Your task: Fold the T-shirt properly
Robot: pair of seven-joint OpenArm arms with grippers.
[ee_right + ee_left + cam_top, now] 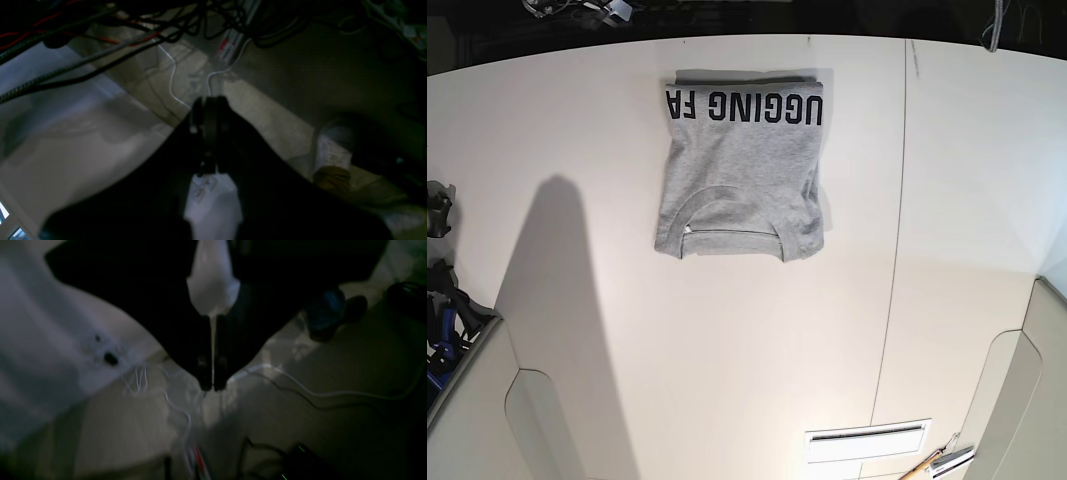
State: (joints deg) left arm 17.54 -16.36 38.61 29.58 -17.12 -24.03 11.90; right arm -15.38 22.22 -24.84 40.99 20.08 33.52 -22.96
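Observation:
The heather-grey T-shirt (742, 170) lies folded into a neat rectangle at the far middle of the white table (757, 350). Its black lettering (742, 107) runs along the far edge and its ribbed collar (727, 232) faces the near edge. The shirt does not show in either wrist view. My left gripper (212, 381) is shut and empty, hanging beyond the table's edge over the floor. My right gripper (209, 101) is also shut and empty, off the table over the floor. Neither gripper shows in the base view.
The left wrist view shows the white table's edge (40, 326), white cables (300, 386) and dark shoes (327, 313) on the floor. The right wrist view shows the table's edge (66, 146) and tangled cables (100, 36). Dark gear (439, 300) sits at the base view's left edge.

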